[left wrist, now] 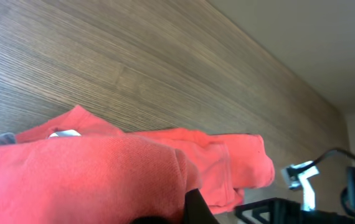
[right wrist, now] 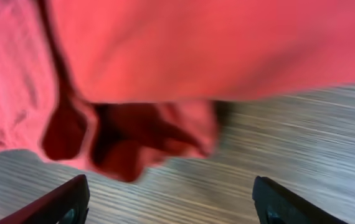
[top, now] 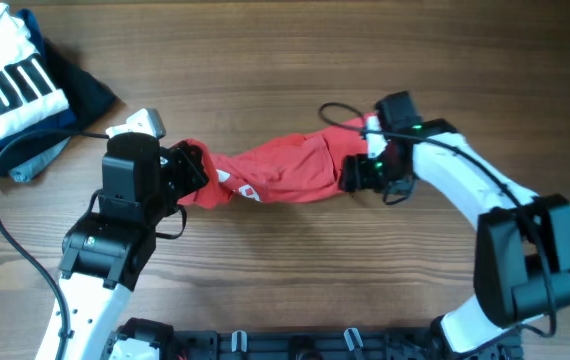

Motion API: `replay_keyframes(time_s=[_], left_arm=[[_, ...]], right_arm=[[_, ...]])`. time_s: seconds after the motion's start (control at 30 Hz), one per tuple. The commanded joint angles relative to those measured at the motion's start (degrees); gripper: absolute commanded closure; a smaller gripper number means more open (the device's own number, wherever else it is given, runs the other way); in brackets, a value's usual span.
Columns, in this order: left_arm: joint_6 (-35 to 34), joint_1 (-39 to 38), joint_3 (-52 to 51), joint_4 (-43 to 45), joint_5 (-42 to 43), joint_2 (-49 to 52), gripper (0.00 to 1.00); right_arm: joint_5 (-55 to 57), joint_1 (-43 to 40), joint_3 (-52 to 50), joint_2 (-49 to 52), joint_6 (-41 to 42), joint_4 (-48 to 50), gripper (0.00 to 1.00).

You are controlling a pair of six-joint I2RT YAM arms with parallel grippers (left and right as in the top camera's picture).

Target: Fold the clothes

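The red T-shirt (top: 280,172) lies bunched, its long axis left to right across the table (top: 295,60). The left gripper (top: 189,169) is clamped on its left end. The right gripper (right wrist: 170,186) is spread wide at the other end. Navy folded clothes (top: 80,88) lie far left.

Red tee (top: 280,172) btwn L claw (top: 193,168) & R claw (top: 357,172)

No word, brand or number can be read anywhere in these views. The red T-shirt (top: 285,170) carries a white print (top: 237,185), seen from overhead as a few small white patches among the folds toward the picture's left. They are too small and crumpled to make out a single letter. In the left wrist view a small white spot shows on the red cloth, equally unreadable. In the right wrist view the cloth is plain red.
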Motion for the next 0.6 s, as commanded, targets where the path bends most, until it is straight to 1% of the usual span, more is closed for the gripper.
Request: replay_keyframes(time_s=[0.0,0.17,0.27,0.3,0.33,0.37,0.43,0.47,0.57], left_arm=[[1.29,0.26,-0.04,0.39,-1.62,-0.07,0.96],[1.29,0.26,-0.04,0.39,-1.62,-0.07,0.96],[1.29,0.26,-0.04,0.37,-1.62,-0.07,0.96],[1.29,0.26,-0.04,0.35,-1.62,-0.07,0.96],[1.29,0.26,-0.04,0.33,-1.62,-0.07,0.96],[1.29,0.26,-0.04,0.33,-1.62,-0.07,0.96],[1.29,0.26,-0.04,0.33,-1.62,-0.07,0.96],[1.29,0.26,-0.04,0.33,-1.62,-0.07,0.96],[1.29,0.26,-0.04,0.33,-1.81,-0.07,0.95]], right_arm=[[-0.20,2.54,0.24,2.23,1.46,4.46,0.15],[2.84,4.42,0.24,3.21,5.14,9.05,0.18],[5.99,4.66,0.24,4.26,7.39,9.92,0.23],[6.03,4.66,0.20,4.74,7.39,9.90,0.26],[6.01,4.66,0.20,5.14,7.39,9.60,0.39],[6.01,4.66,0.20,5.38,7.39,9.05,0.55],[6.01,4.66,0.20,5.46,7.41,7.30,0.93],[5.97,4.66,0.22,5.33,7.41,5.99,0.96],[4.66,4.66,0.28,3.23,7.19,2.36,0.96]])
